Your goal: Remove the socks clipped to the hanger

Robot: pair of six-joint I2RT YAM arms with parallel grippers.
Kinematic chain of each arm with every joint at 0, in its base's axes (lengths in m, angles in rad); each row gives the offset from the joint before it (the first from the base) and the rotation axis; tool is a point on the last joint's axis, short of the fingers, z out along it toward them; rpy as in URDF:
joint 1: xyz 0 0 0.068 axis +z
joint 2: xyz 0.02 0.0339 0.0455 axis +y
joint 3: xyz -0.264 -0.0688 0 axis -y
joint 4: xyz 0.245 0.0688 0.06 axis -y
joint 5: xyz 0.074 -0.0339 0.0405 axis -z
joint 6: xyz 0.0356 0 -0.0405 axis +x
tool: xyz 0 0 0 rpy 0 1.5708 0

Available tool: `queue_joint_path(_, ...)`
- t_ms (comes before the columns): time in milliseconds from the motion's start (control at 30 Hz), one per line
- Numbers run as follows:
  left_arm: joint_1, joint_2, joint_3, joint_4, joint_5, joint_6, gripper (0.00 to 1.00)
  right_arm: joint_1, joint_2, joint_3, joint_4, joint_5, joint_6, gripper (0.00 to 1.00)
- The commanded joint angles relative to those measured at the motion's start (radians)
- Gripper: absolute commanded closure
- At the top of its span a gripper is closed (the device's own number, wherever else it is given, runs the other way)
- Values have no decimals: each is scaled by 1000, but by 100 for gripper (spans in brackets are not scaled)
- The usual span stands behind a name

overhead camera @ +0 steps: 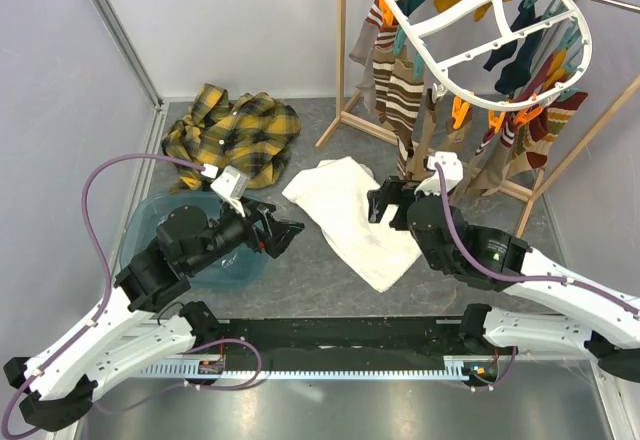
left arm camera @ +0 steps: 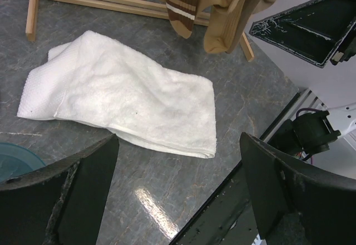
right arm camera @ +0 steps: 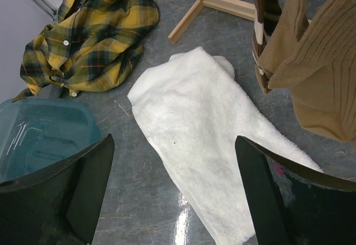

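The white ring hanger point(overhead camera: 432, 67) hangs at the top right from a wooden rack, with orange and teal clips below it. Several socks are clipped to it: brown-and-cream striped ones point(overhead camera: 400, 85), navy ones point(overhead camera: 515, 55) and maroon-striped ones point(overhead camera: 545, 125). My left gripper point(overhead camera: 285, 232) is open and well above the table, left of the towel. The right gripper point(overhead camera: 385, 203) is open above the towel, just below the striped socks. A striped sock point(left arm camera: 181, 5) and a tan sock point(left arm camera: 222, 28) dangle ahead of the empty left gripper point(left arm camera: 178, 189). Tan socks point(right arm camera: 322, 72) hang to the right of the empty right gripper point(right arm camera: 175, 195).
A white towel point(overhead camera: 350, 215) lies crumpled on the grey table between the arms. A yellow-black plaid shirt point(overhead camera: 235, 130) lies at the back left. A teal basin point(overhead camera: 150, 225) sits under the left arm. The wooden rack frame point(overhead camera: 342, 50) stands behind the towel.
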Motion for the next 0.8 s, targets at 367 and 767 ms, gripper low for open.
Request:
queue_joint_path(367, -2, 47, -6, 64, 11, 68, 4, -111, 168, 243, -199, 393, -368, 2)
queue_joint_path(767, -2, 70, -8, 68, 49, 54, 4, -501, 219, 332, -187, -8, -451, 19)
